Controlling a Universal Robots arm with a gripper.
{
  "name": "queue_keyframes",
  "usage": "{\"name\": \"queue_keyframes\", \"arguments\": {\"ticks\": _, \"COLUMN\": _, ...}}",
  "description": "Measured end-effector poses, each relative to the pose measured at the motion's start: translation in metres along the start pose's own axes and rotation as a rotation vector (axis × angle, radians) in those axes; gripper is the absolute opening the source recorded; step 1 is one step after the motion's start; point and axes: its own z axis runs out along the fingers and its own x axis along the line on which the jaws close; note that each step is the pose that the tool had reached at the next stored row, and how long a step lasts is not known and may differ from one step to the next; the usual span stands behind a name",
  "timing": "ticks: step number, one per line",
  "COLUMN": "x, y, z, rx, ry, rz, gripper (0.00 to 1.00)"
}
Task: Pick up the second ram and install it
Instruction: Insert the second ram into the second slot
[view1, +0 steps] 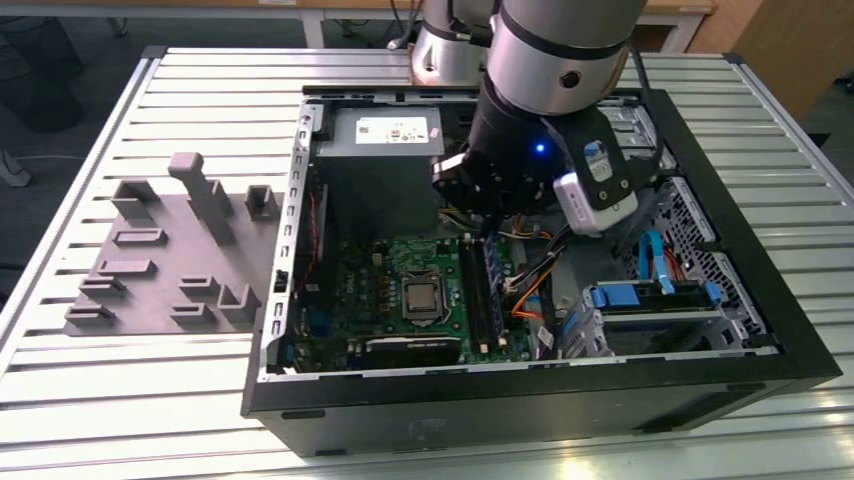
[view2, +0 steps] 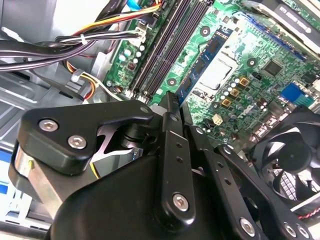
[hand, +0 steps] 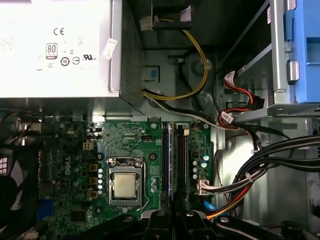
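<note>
The second ram is a thin dark board with a pale bluish label. It stands on edge along the long black slots of the green motherboard. In the exterior view the second ram lies just under my gripper, inside the open computer case. In the first wrist view the second ram runs as a narrow blue strip straight out from my gripper, beside the empty slots. In the second wrist view my gripper has its fingers drawn together at the board's near end.
The grey power-supply box sits at the case's far end. The processor socket lies beside the slots. Bundled cables run on the other side, near the blue drive cage. A black fan is close by. A grey parts fixture stands outside the case.
</note>
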Motion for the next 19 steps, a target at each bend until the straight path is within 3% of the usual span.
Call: {"name": "queue_keyframes", "arguments": {"ticks": 19, "x": -0.0009, "y": -0.0016, "z": 0.0223, "rx": -0.0002, "ry": -0.0005, "rz": 0.006, "gripper": 0.14}}
